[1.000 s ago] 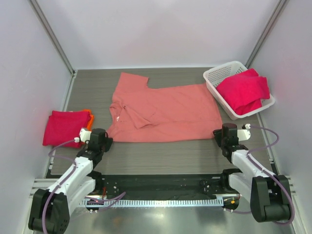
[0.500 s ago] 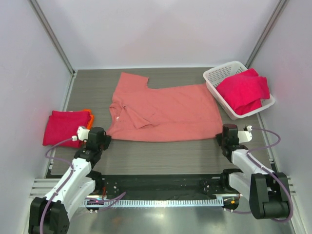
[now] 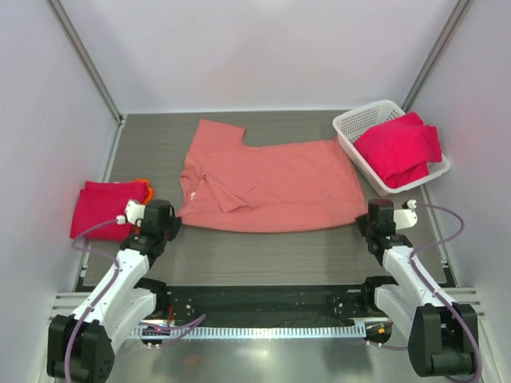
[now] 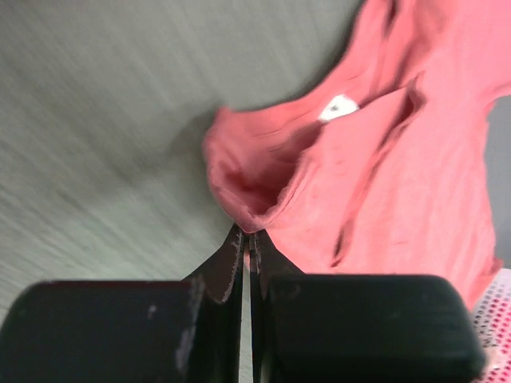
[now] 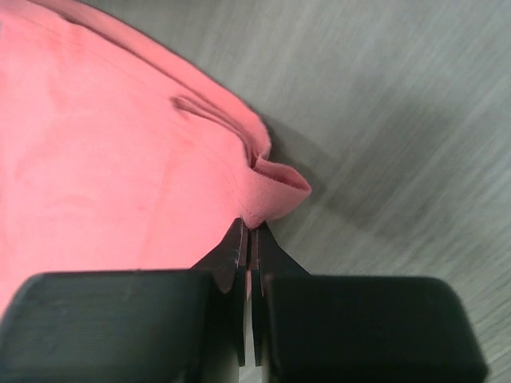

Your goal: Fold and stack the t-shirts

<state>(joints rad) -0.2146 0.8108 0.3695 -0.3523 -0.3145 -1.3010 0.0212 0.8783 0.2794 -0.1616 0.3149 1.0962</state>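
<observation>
Pinching the two near corners of the pink tee (image 3: 271, 187), both claws clenched on cloth.
The pink tee lies spread on the table (image 3: 263, 259) just left of the basket (image 3: 355, 124), its far right corner close to the basket's wall; contact there cannot be told. The right gripper (image 5: 249, 226) sits just nearer than the basket's near end, its tips closed on a small curled lip of the tee's hem. The left gripper (image 4: 247, 233) grips the near corner farthest from the basket, tips shut on a puckered fold, with the white neck label (image 4: 339, 107) beyond it. One red tee (image 3: 399, 150) is heaped in the basket, hanging over its right rim. A second, folded red tee (image 3: 102, 207) lies well left of the basket, past the pink tee, on something orange (image 3: 145, 186).
</observation>
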